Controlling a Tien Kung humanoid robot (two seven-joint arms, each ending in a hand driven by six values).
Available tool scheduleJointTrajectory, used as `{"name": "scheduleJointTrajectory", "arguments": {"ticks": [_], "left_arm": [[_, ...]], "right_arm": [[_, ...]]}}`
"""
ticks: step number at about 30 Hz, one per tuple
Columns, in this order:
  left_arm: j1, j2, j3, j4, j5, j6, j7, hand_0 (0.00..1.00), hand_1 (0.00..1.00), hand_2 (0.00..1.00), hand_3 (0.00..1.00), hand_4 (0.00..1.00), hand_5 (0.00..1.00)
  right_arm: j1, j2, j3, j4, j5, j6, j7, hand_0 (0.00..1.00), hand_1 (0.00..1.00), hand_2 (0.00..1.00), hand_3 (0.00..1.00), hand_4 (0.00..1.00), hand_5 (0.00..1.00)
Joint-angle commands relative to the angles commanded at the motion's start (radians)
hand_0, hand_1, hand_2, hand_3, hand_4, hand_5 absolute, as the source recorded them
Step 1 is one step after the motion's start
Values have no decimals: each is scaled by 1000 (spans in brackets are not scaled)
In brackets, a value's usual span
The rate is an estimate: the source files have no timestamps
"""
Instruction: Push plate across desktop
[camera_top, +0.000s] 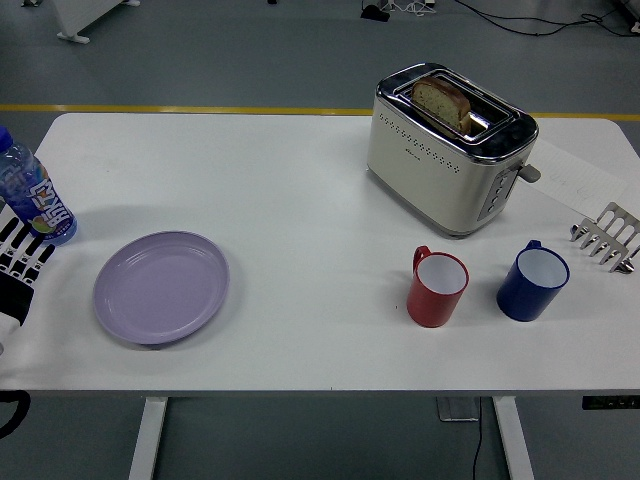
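A lavender plate (162, 286) lies flat on the white table (300, 190), at the front left. My left hand (20, 262) enters at the picture's left edge, a short way left of the plate and not touching it. Its black-and-white fingers (30, 250) are stretched out and hold nothing. Part of the hand is cut off by the frame edge. My right arm does not show.
A blue-labelled water bottle (30, 192) stands just behind my left hand. A cream toaster (448, 150) with bread in it sits at the back right. In front of it stand a red mug (437, 288) and a blue mug (533, 281); a metal toast rack (607, 236) is at the right edge.
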Motion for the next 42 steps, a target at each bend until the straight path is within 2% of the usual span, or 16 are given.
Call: {"name": "scheduleJointTrajectory", "arguments": {"ticks": [7,8,9,18,27,31,32,42], "left_arm": [[4,-4,14,36,9,-17,-31,757,788,822,710,588,998],[4,-6,18,40,6,-20,-35,754,774,778,668,586,998],[5,-9,22,44,4,-22,-40,754,774,778,668,586,998],[-15,-63,63,57,2,-21,-92,746,759,760,641,580,998],[-39,-88,83,62,-6,-12,-114,718,742,742,625,579,998],[-46,-92,97,69,-6,-3,-129,718,742,742,625,579,998],[-48,-92,105,73,-6,-2,-132,713,738,736,618,573,998],[-54,-96,161,87,-2,2,-144,711,735,730,615,571,998]], "right_arm": [[-4,0,15,-1,-31,5,-8,603,596,659,663,172,716],[-5,0,17,-1,-34,5,-9,602,595,658,662,162,713],[-5,0,18,-2,-38,6,-10,602,595,658,662,162,713],[-6,0,46,-4,-96,21,-20,600,594,656,659,150,708],[4,0,46,-5,-100,23,-21,599,593,654,659,147,710],[9,0,46,-5,-103,24,-23,599,593,654,659,147,710],[10,0,47,-5,-105,24,-24,599,593,655,663,174,740],[17,0,62,-3,-134,33,-33,599,593,654,663,174,739]]}}
